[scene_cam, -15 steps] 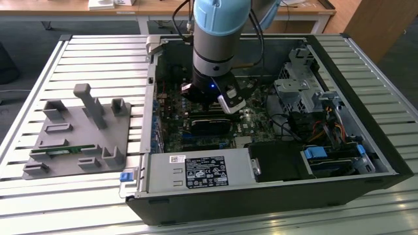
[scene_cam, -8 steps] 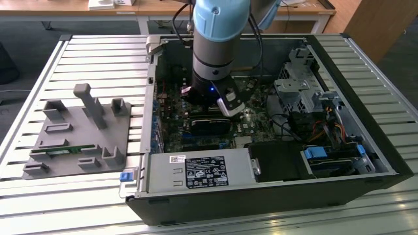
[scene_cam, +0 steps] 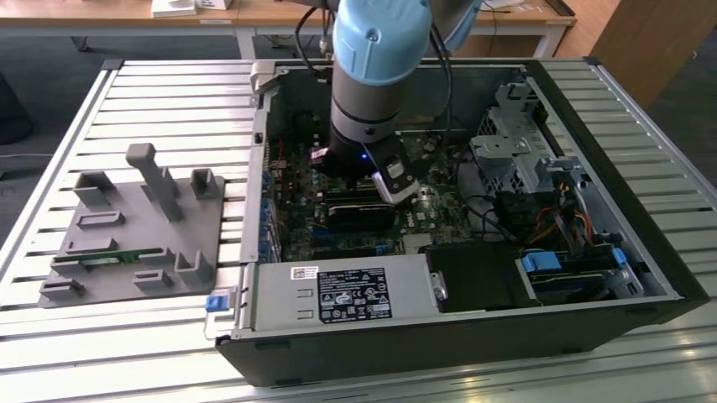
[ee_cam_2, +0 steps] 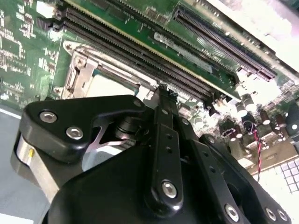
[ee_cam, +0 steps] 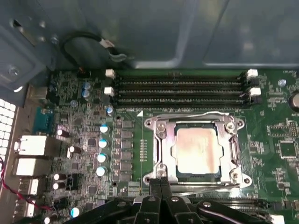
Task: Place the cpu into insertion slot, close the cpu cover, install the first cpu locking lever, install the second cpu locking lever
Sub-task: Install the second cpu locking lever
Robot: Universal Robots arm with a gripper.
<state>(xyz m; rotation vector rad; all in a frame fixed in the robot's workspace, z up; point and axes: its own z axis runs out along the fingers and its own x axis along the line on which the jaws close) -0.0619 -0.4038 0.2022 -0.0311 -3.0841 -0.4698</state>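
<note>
The cpu [ee_cam: 196,149], a flat square chip with a dull silvery-tan top, lies in the insertion slot [ee_cam: 198,176] on the green board. The cpu cover [ee_cam: 230,140], a thin silver frame with a large window, lies flat over it. Thin metal levers run along two opposite edges of the frame, one of them [ee_cam: 187,115] on the side toward the memory slots. My gripper [ee_cam: 160,179] is shut, its tips at the socket's edge beside the other lever [ee_cam: 210,186]. In the second wrist view the gripper [ee_cam_2: 163,89] reaches the corner of the cover [ee_cam_2: 81,77]. The exterior view shows the gripper [scene_cam: 387,189] low inside the open case.
Long black memory slots [ee_cam: 177,88] run beside the socket, and upright capacitors [ee_cam: 100,142] stand on its other side. In the exterior view a grey fixture tray [scene_cam: 134,227] sits on the left, a power supply [scene_cam: 342,294] at the case front, and a drive cage [scene_cam: 515,159] on the right.
</note>
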